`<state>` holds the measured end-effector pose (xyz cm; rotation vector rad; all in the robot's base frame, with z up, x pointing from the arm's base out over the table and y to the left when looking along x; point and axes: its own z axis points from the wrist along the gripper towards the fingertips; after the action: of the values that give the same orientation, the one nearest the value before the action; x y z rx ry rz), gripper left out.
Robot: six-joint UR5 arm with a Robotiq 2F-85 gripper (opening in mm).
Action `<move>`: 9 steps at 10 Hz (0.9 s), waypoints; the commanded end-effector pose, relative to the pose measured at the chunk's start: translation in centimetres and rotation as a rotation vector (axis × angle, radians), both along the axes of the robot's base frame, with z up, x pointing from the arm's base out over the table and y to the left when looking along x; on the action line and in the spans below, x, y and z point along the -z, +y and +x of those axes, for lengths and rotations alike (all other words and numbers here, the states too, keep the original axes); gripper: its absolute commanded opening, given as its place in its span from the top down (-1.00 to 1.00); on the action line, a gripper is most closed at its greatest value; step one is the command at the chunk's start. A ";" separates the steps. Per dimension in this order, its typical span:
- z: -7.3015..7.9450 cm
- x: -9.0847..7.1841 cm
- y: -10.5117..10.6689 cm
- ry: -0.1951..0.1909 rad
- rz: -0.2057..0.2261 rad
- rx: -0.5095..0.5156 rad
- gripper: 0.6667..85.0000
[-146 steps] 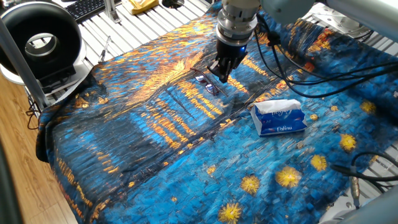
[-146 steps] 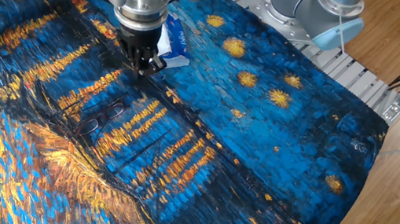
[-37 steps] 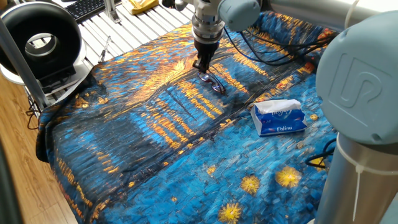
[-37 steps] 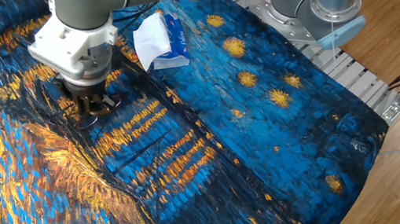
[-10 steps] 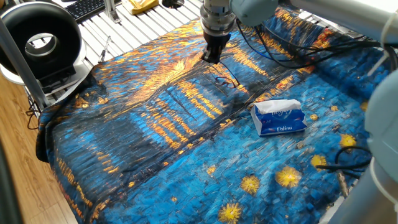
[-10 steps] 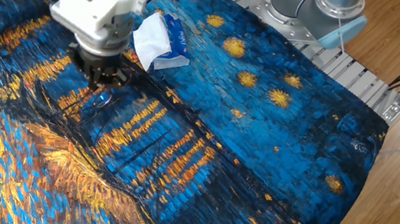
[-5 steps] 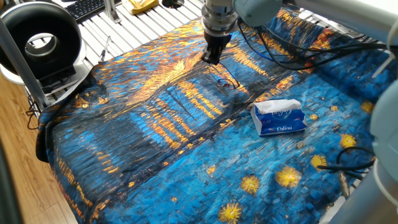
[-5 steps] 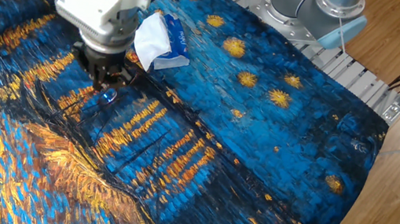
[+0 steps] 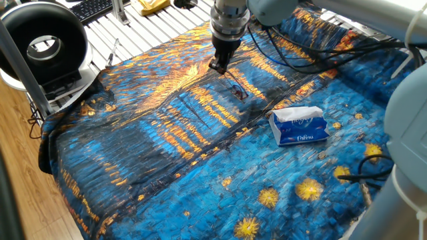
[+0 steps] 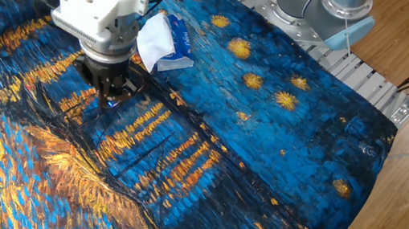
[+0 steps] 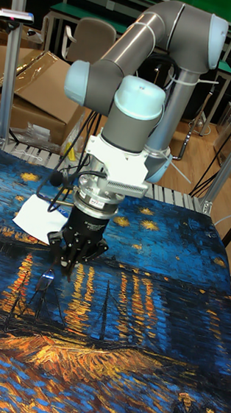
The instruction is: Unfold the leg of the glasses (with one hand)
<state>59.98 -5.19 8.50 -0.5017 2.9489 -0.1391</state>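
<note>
Black fingers of the hand point(image 9: 219, 66) point down above the painted cloth point(image 9: 167, 153); they seem to pinch a leg. Just right of them the glasses point(image 9: 238, 90) hang in the air, thin and hard to make out. Farther right sits the tissue pack point(image 9: 299, 126).

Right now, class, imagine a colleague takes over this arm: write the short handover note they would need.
Gripper: low over the cloth, fingers together, seemingly on a thin leg of the glasses.
Glasses: hanging from the gripper above the painted cloth; tissue pack lies apart, untouched.
Done: one leg appears swung out.
Left: confirm it is fully open, set the glasses down, release, lift clear.
</note>
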 end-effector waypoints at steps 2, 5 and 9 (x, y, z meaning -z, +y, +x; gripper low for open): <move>0.5 0.0 0.7 -0.014 0.033 -0.009 0.99; -2.6 -4.3 0.8 0.065 0.013 0.033 0.99; -4.5 -7.7 1.0 0.069 -0.021 0.033 0.99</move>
<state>56.71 -4.51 13.85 -0.4758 3.0171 -0.1430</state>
